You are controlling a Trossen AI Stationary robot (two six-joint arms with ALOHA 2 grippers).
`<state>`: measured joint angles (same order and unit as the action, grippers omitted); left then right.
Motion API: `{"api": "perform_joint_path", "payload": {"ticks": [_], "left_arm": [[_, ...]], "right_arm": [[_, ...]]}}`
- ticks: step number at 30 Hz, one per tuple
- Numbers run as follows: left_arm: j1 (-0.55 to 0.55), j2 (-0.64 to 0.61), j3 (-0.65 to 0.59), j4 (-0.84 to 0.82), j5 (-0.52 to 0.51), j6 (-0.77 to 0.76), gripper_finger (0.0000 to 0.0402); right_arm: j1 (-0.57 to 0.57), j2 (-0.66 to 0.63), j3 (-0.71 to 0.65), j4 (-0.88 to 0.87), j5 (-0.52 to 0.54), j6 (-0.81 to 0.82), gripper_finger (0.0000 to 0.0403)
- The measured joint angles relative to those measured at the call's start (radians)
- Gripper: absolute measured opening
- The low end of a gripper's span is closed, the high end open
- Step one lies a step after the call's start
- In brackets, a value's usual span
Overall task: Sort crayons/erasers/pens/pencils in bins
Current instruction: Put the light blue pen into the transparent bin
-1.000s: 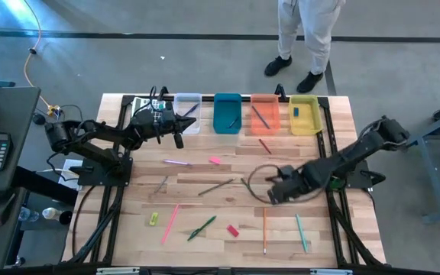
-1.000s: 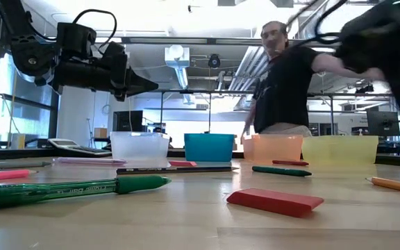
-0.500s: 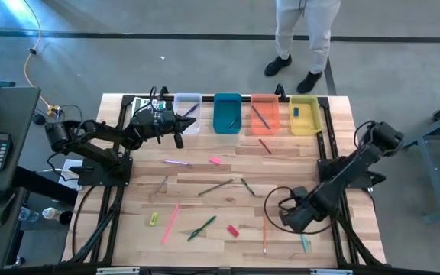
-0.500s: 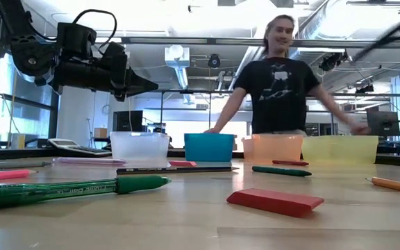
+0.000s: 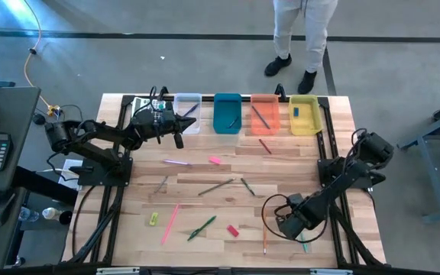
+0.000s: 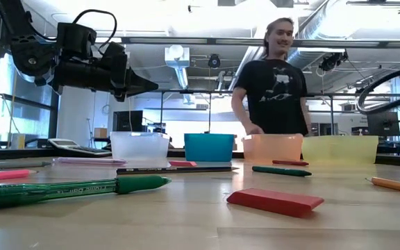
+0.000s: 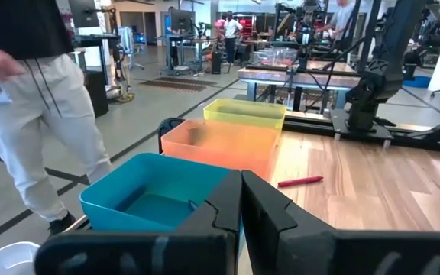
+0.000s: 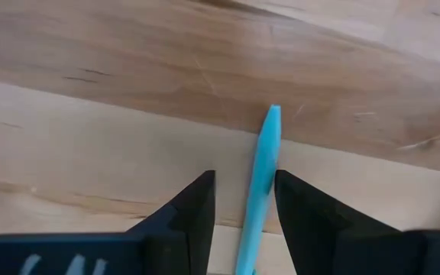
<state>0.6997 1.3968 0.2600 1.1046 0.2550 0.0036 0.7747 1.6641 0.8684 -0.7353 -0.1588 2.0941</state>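
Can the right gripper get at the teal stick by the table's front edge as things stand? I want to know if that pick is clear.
Probably yes. The right gripper is open with its fingers either side of the teal stick, which lies alone on bare table; nothing sits between them.

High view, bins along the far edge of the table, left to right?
Clear bin → blue bin → orange bin → yellow bin.
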Motion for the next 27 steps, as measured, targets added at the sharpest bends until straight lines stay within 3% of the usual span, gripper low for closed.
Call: {"api": "perform_joint_path", "payload": {"ticks": [15,21,27], "left_arm": [[0.000,0.000,0.000,0.000,0.000,-0.039,0.0000],[0.000,0.000,0.000,0.000,0.004,-0.078,0.0000],[0.000,0.000,0.000,0.000,0.004,-0.080,0.0000]], "right_arm": [[-0.008,0.024,0.006,-0.001,0.027,-0.034,0.0010],[-0.063,-0.033,0.003,-0.048,0.056,-0.140,0.0014],[-0.159,-0.157,0.006,-0.052,0.214,-0.261,0.0017]]}}
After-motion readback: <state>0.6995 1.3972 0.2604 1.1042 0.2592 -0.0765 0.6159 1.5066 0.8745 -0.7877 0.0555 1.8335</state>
